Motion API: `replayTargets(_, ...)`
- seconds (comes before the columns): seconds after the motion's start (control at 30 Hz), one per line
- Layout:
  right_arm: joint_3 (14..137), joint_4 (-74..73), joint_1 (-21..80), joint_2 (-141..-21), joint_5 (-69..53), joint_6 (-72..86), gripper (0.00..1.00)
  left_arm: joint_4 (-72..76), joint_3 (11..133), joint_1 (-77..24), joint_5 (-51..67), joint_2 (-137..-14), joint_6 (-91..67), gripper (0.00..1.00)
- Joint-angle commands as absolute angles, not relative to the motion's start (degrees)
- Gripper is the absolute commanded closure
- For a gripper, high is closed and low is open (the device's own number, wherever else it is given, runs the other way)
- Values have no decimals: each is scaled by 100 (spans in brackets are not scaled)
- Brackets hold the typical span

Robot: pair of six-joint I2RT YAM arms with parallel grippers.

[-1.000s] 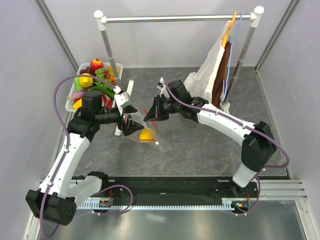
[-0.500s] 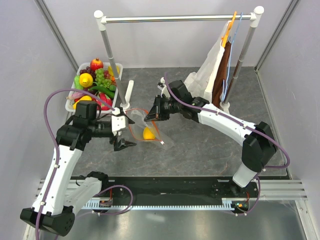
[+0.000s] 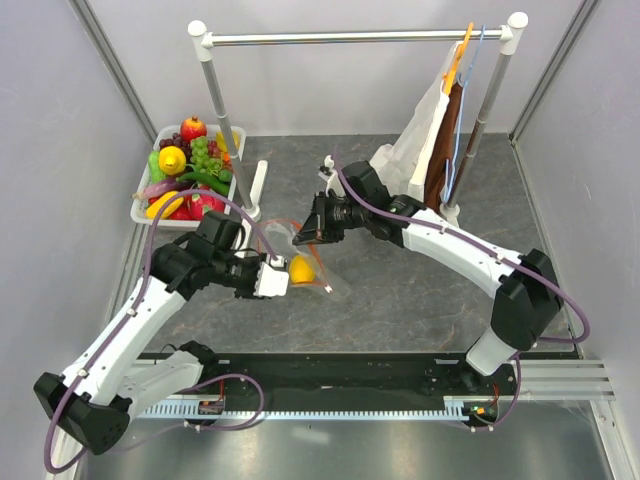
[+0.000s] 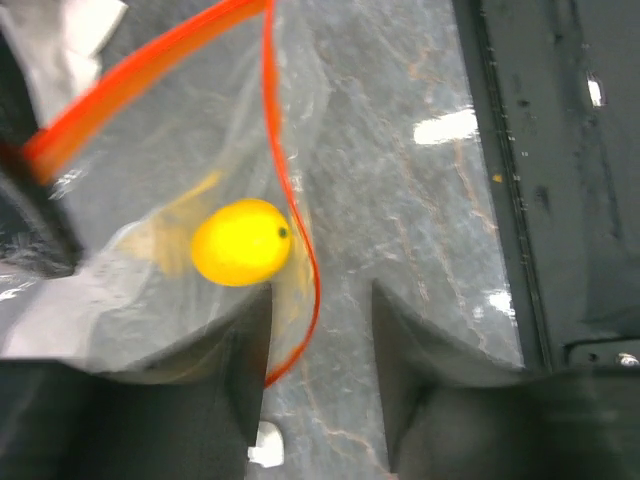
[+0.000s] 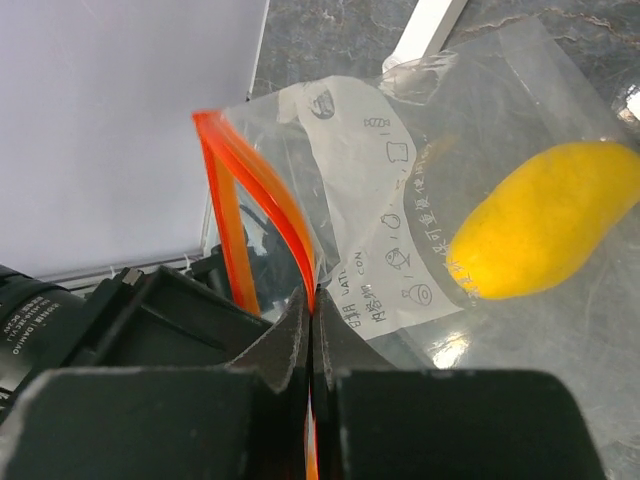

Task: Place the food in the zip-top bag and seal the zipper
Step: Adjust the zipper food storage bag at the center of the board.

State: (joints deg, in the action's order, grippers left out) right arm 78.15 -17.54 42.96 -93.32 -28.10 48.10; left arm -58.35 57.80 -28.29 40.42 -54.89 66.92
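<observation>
The clear zip-top bag (image 3: 327, 284) lies mid-table with a yellow mango (image 3: 300, 268) inside. My right gripper (image 3: 306, 236) is shut on its orange-red zipper (image 5: 238, 205), holding the mouth up; the printed label (image 5: 385, 200) and the mango (image 5: 545, 235) show through the plastic (image 5: 480, 100). My left gripper (image 3: 284, 276) sits low at the bag's near side, jaws apart. In the left wrist view the zipper (image 4: 297, 240) curves down between the fingers (image 4: 245, 350), close to the left one, with the mango (image 4: 240, 242) just beyond. The white slider (image 4: 265, 445) is on the zipper, at its near right end.
A white basket (image 3: 141, 200) at the back left holds more food: lemon (image 3: 172, 159), grapes (image 3: 206, 152), red apple (image 3: 194, 127), peppers. A clothes rail (image 3: 340, 38) spans the back, with a white cloth (image 3: 418, 150) on a hanger at the right post.
My left arm drew back from over the bag, dropped toward the near side, then swung right to the bag's edge, its jaws narrowing. The right gripper kept hold of the zipper.
</observation>
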Motion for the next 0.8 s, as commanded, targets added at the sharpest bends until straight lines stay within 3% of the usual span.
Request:
replayTargets(0.0,7998,-2055,4289,-8974,-2690,4379,100,-5931,5958,-3041,3726,-5265,6645,74)
replayTargets(0.03,8102,-2170,4298,-8956,-2602,4264,100,-6020,6185,-3041,3805,-5195,6401,85)
replayTargets(0.1,8191,-2450,4307,-8895,-2287,3957,100,-6282,6415,-3032,4068,-5089,6162,97)
replayTargets(0.3,8472,-2900,4324,-8885,-987,2541,100,-6618,7092,-3041,4342,-4948,5608,98)
replayTargets(0.43,8482,-2822,4342,-9000,-914,2075,100,-6584,6884,-3041,4324,-5115,5546,97)
replayTargets(0.5,8385,-2743,4377,-9070,-932,1969,100,-6373,6689,-3041,4289,-5133,5389,84)
replayTargets(0.53,8333,-2699,4386,-9088,-940,1960,100,-6094,6541,-3041,4306,-5115,5101,68)
replayTargets(0.6,8184,-2576,4403,-9114,-958,1969,100,-5741,6495,-3032,4333,-4993,4547,52)
replayTargets(0.63,8139,-2540,4403,-9106,-958,1969,100,-5365,6530,-3024,4350,-4931,3961,39)
replayTargets(0.77,8016,-2391,4412,-9079,-905,1934,100,-4433,6688,-2778,3982,-4527,2656,27)
